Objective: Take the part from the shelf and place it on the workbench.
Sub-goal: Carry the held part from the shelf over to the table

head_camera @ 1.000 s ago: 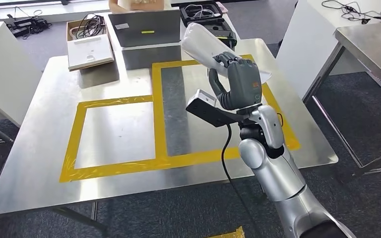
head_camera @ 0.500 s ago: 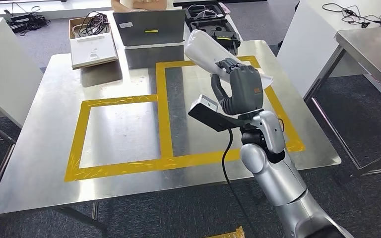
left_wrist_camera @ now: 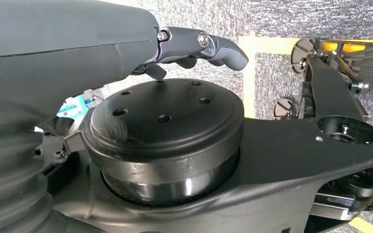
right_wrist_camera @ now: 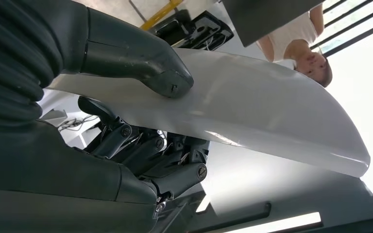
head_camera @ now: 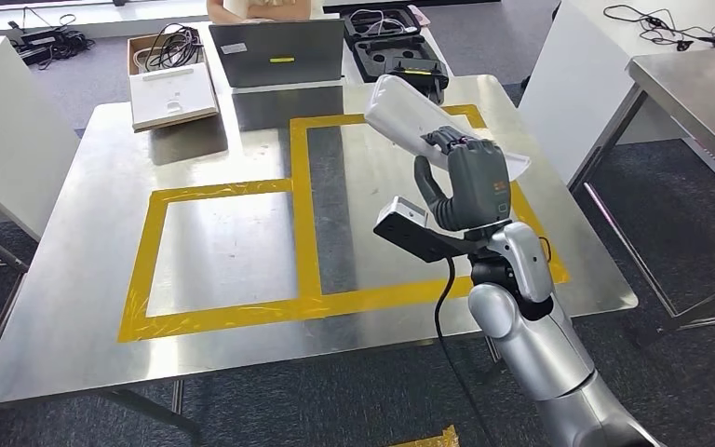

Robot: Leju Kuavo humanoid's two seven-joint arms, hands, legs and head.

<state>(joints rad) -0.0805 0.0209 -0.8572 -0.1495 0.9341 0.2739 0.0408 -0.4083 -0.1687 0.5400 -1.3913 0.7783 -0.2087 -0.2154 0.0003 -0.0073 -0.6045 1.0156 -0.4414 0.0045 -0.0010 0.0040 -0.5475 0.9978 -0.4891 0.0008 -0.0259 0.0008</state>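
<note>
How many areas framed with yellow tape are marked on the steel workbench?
2. The smaller frame lies on the workbench's left half; the taller frame lies on its right half, partly covered by the right hand and the white part.

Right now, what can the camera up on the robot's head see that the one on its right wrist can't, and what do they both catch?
The head view alone lays out the whole steel workbench with its yellow tape frames, the open cardboard box of cables and the silver right arm. The right wrist view alone looks close along the part's smooth face, with the thumb on one face and the dark fingers on the other. Both show the right hand holding the white part, the black case and a person behind the table.
</note>
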